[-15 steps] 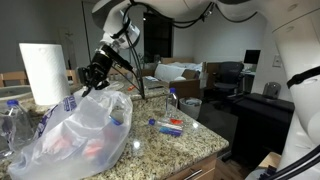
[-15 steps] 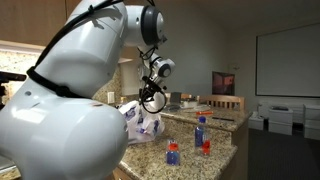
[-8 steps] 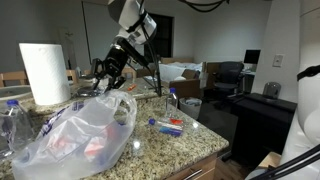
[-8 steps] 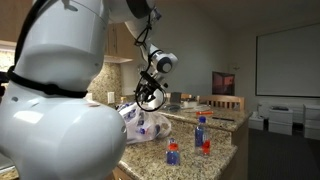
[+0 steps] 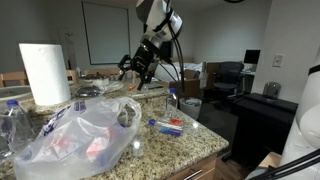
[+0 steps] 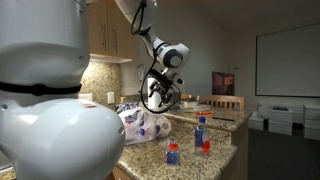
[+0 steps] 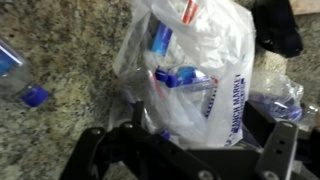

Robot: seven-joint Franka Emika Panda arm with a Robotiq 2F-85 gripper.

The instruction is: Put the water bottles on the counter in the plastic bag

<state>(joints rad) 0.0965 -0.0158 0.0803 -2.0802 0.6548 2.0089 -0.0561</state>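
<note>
The crinkled plastic bag (image 5: 80, 135) (image 6: 140, 125) (image 7: 205, 70) lies on the granite counter (image 5: 190, 145) (image 6: 215, 150) (image 7: 70, 120). Two water bottles (image 7: 180, 77) show through it in the wrist view. My gripper (image 5: 135, 70) (image 6: 158, 98) (image 7: 190, 150) hangs open above the bag's mouth, apart from it, with nothing between its fingers (image 7: 280, 140). One bottle (image 5: 168, 125) lies on the counter beside the bag, and another (image 5: 172, 98) stands behind it. In an exterior view these appear as an upright bottle (image 6: 200, 130) and a nearer one (image 6: 172, 153). Another bottle (image 7: 22, 78) lies at the wrist view's left edge.
A white paper towel roll (image 5: 45, 72) stands behind the bag. More clear bottles (image 5: 10, 120) stand beside the bag. The counter's edge (image 5: 215, 155) drops off close to the lying bottle. Office chairs and tables fill the room beyond.
My gripper has opened wide and has moved up and away from the bag's mouth, toward the bottles that stand on the counter. The bag has settled.
</note>
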